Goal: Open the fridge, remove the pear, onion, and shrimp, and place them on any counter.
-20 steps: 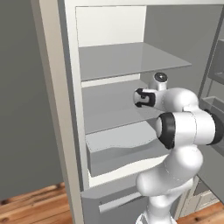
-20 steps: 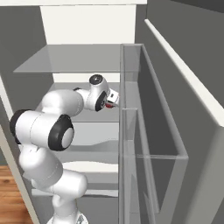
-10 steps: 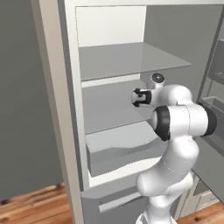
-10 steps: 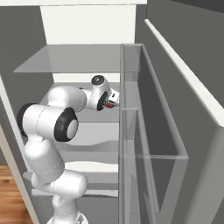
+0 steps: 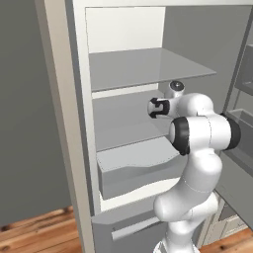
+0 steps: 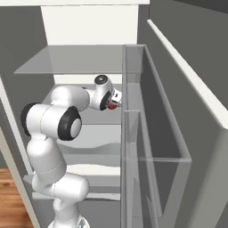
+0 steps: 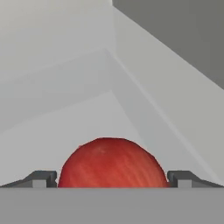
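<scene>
Inside the opened fridge [image 5: 123, 69], the onion [image 7: 113, 162] is straddled by the gripper [image 7: 113, 178], fingers spread wide either side, apparently readied for closing near the shelf's corner.

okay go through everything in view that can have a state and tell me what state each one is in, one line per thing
fridge: door open, white interior exposed.
fridge door: swung wide, its clear door bins look empty.
upper shelf: in place, nothing visible on it.
drawer: pushed in, closed.
onion: resting on the middle shelf, sitting between the claw tips, not yet gripped.
claw: open, one tip on each side of the onion.
</scene>
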Motion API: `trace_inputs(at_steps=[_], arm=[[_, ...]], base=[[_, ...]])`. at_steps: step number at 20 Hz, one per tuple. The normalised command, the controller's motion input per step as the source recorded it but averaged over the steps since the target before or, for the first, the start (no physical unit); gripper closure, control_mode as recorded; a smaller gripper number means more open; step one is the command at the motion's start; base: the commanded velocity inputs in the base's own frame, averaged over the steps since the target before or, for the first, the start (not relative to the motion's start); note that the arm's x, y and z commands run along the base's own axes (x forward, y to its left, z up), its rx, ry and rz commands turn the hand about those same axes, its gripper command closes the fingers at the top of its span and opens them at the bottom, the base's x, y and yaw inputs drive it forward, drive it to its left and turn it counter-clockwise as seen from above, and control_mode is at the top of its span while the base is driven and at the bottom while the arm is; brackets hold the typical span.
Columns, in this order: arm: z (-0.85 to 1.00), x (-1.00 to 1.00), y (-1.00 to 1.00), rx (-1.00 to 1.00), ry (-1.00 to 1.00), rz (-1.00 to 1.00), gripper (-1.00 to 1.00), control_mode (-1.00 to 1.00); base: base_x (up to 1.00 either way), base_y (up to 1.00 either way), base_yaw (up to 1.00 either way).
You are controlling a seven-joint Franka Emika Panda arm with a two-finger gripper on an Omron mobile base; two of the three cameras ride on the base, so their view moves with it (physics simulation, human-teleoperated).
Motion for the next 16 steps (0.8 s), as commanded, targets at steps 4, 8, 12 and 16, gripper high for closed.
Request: trace_inputs(at_steps=[4,8,12,16], arm=[[-0.28,-0.18,-0.03,0.0,0.09,0.0,1.0,-1.0],[-0.28,-0.26,-0.05,0.0,0.07,0.0,1.0,-1.0],[-0.2,-0.07,0.0,-0.06,-0.01,0.0,1.0,-1.0],[-0.56,-0.05,-0.03,-0.12,-0.06,0.0,1.0,-1.0]], base=[[0.0,0.0,0.0],[0.0,0.0,0.0],[0.0,0.0,0.0],[0.0,0.0,0.0]])
